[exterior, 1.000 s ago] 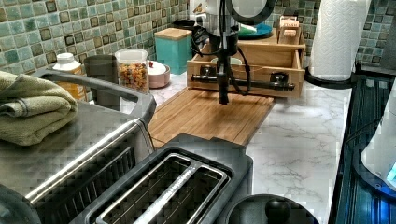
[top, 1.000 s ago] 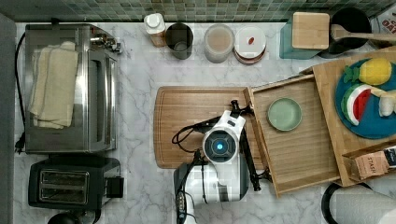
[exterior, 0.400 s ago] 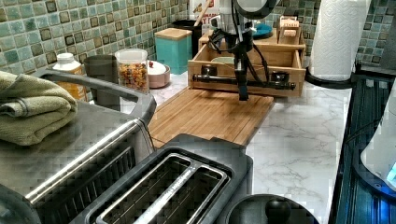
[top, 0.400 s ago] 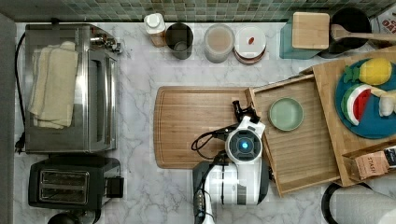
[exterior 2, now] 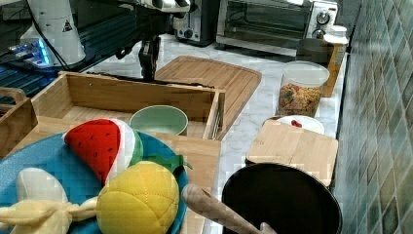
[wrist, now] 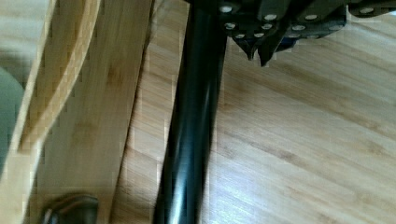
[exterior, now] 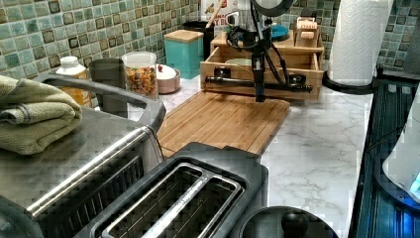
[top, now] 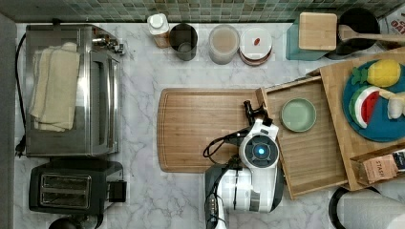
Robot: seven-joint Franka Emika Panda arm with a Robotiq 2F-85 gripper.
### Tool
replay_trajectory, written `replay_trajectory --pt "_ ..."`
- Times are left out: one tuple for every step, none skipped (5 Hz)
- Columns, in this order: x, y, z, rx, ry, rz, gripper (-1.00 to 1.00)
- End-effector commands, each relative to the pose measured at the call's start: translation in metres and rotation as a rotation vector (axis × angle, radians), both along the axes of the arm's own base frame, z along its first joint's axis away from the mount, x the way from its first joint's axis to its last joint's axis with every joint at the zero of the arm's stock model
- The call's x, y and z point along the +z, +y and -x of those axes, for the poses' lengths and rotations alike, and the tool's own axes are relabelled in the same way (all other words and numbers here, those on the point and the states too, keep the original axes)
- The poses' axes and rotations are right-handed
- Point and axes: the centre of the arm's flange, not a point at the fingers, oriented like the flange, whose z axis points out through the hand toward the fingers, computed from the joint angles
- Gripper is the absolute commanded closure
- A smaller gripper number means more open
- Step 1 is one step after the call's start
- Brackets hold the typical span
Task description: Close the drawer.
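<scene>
Bamboo all over the top view: the drawer (top: pixel 310 143) stands pulled well out from under the bamboo top with the blue plate (top: pixel 377 133), and the arm has slid from over the cutting board (top: pixel 207 129) across to the drawer's front edge, its wrist now sitting right on the line where board meets drawer. A green bowl (top: pixel 298 114) rides inside, near the front rim. The drawer itself looks slightly further in than a second ago, so this is the start of the push

Over to the left view: the pincer (exterior: pixel 259 93) hangs straight down in front of the long black bar handle (exterior: pixel 233 80), where a moment back it stood clearly out over the board. It now overlaps the bar; touching or just shy of it, I cannot tell from here

Right view: the pincer (exterior 2: pixel 149 58) shows beyond the drawer's front wall (exterior 2: pixel 141 100), on the board side, with the bowl (exterior 2: pixel 159 120) and the toy watermelon (exterior 2: pixel 100 146) nearer the camera

Wrist view: the black bar (wrist: pixel 191 121) runs directly beside the pincer (wrist: pixel 258 49), whose tips look drawn together, clenched on nothing and set on the outer side of the bar. My read: contact is made, and the rest of the closing shove toward the cabinet is what remains — most of the travel is yet to do
</scene>
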Motion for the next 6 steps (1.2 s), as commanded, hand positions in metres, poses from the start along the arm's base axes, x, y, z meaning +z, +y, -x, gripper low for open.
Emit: replay_trajectory --pt "0.090 -0.171 -0.035 -0.105 -0.185 -0.001 1.00" --pt "0.093 -0.209 -0.040 -0.144 -0.251 -0.022 1.00" --pt "0.094 -0.245 -0.049 -0.154 -0.272 -0.032 1.00" --pt "0.086 -0.273 -0.059 -0.144 -0.304 -0.036 1.00" --pt "0.097 -0.297 -0.058 -0.163 -0.318 -0.005 1.00" --pt "0.113 -0.313 -0.058 -0.203 -0.313 0.029 1.00"
